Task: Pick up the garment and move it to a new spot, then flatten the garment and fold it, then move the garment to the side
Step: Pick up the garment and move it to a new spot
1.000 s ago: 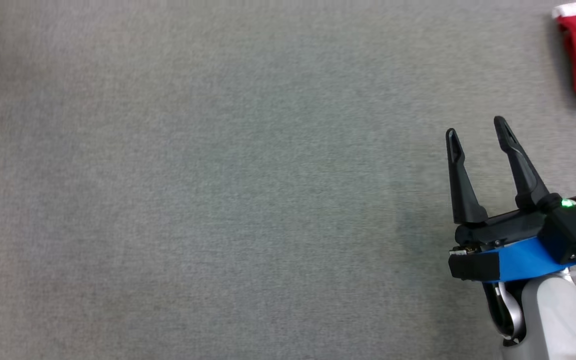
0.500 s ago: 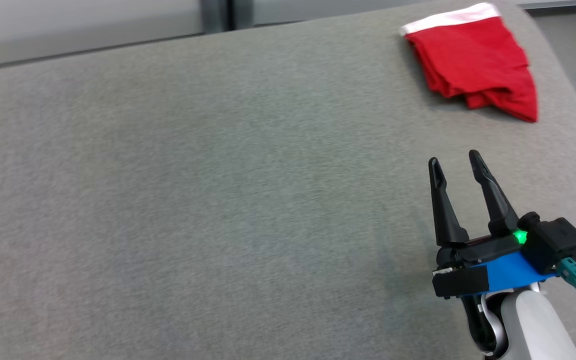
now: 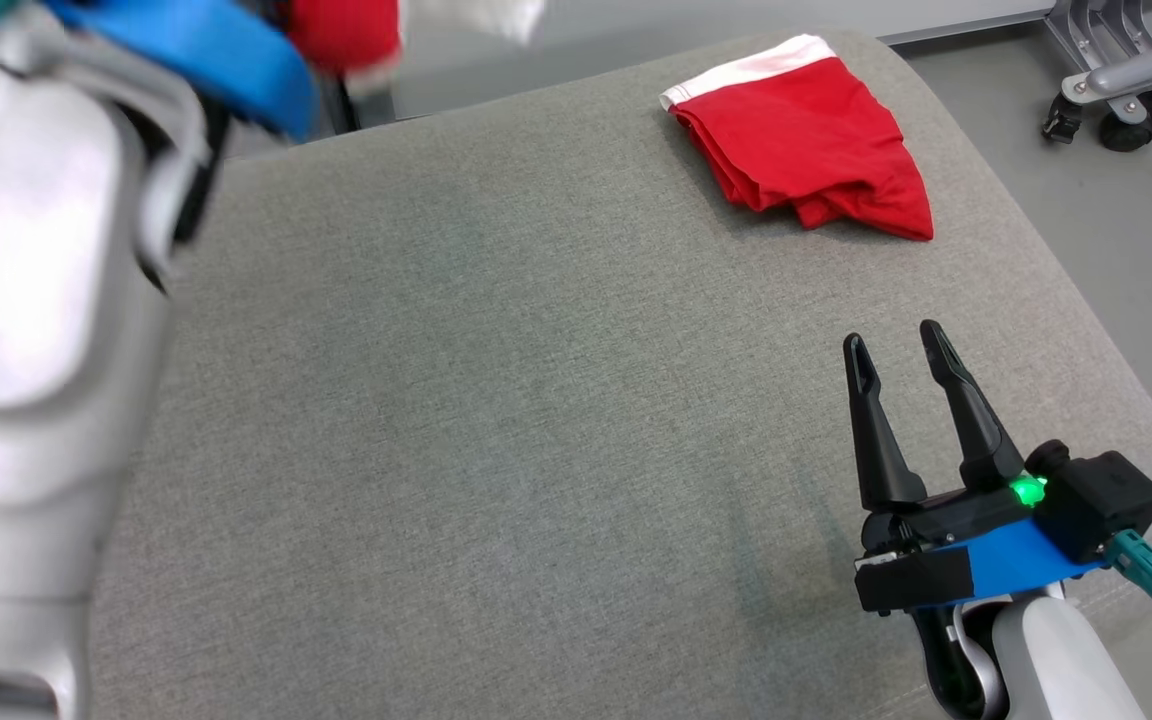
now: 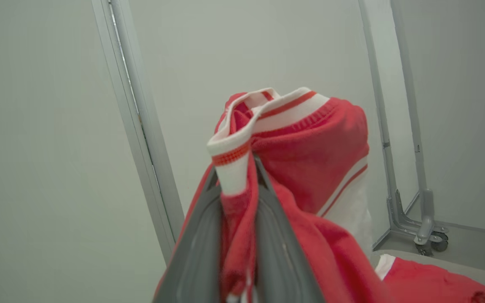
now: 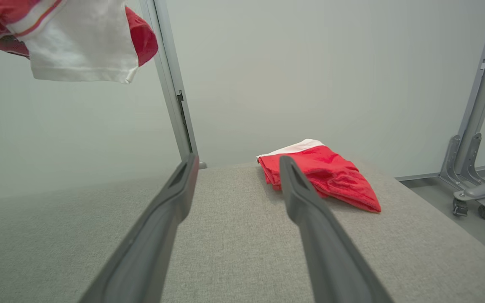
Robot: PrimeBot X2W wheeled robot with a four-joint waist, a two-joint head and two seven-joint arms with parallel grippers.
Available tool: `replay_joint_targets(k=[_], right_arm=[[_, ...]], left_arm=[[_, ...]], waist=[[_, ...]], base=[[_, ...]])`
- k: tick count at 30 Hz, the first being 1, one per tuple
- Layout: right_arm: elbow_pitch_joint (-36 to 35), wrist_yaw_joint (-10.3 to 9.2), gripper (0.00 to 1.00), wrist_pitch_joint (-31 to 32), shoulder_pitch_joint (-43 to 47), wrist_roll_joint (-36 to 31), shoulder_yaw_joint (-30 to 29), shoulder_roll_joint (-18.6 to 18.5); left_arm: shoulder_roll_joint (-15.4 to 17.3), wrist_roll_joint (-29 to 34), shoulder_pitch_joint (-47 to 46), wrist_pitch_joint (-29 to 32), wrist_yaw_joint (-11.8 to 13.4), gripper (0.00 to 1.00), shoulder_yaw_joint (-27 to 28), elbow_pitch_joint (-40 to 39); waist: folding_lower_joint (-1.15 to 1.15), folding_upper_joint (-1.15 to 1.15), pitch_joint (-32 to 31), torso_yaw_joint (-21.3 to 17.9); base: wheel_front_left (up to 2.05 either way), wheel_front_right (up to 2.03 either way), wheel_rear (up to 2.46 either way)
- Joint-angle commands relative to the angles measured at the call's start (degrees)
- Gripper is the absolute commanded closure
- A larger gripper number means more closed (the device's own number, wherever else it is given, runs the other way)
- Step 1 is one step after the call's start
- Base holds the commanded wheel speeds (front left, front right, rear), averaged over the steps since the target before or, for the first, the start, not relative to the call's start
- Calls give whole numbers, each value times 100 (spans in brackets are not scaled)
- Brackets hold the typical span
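Note:
A red garment with white striped trim (image 4: 310,151) hangs in the air, and my left gripper (image 4: 236,172) is shut on its white cuff. In the head view my raised left forearm (image 3: 26,250) is blurred at the top left, with the garment (image 3: 341,30) just past its blue band. The right wrist view has that garment (image 5: 78,42) dangling at its top left, above the grey padded table (image 5: 234,252). My right gripper (image 3: 896,345) hovers open over the table's front right with nothing between its fingers (image 5: 175,198).
A folded red garment with a white waistband (image 3: 801,160) lies at the table's back right corner, also (image 5: 322,172) ahead of my right gripper. A metal stand on castors (image 3: 1116,90) is on the floor beyond the table's rounded right edge (image 3: 1106,330). A grey post (image 5: 171,84) rises behind.
The head camera has swung, bringing the table's back edge and the folded garment further into view. My left arm has come in at the top left, holding the garment. The right gripper stays open.

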Motion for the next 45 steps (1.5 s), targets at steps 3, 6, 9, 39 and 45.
replay_joint_targets(k=[3,6,9,39,45], right_arm=[[6,3,0,-28,71,48,18,-4],[27,2,0,-28,76,67,54,-4],[63,2,0,-28,98,88,97,-4],[486,2,0,-27,334,-114,-91,-6],[607,2,0,-27,364,-165,-238,-6]], left_arm=[[-41,-69,586,7,109,100,-95,-106],[-76,-144,1179,-30,207,100,-176,-113],[-128,-240,1768,-130,309,100,-231,-66],[-297,-252,4401,-817,782,0,795,-1240],[-268,-99,4959,-818,851,0,1488,-1483]], waist=[[0,0,-35,6],[0,0,-52,13],[0,0,-60,24],[0,0,-511,1093],[0,0,-647,1461]], base=[[0,0,0],[0,0,0],[0,0,0],[0,0,0],[0,0,0]])
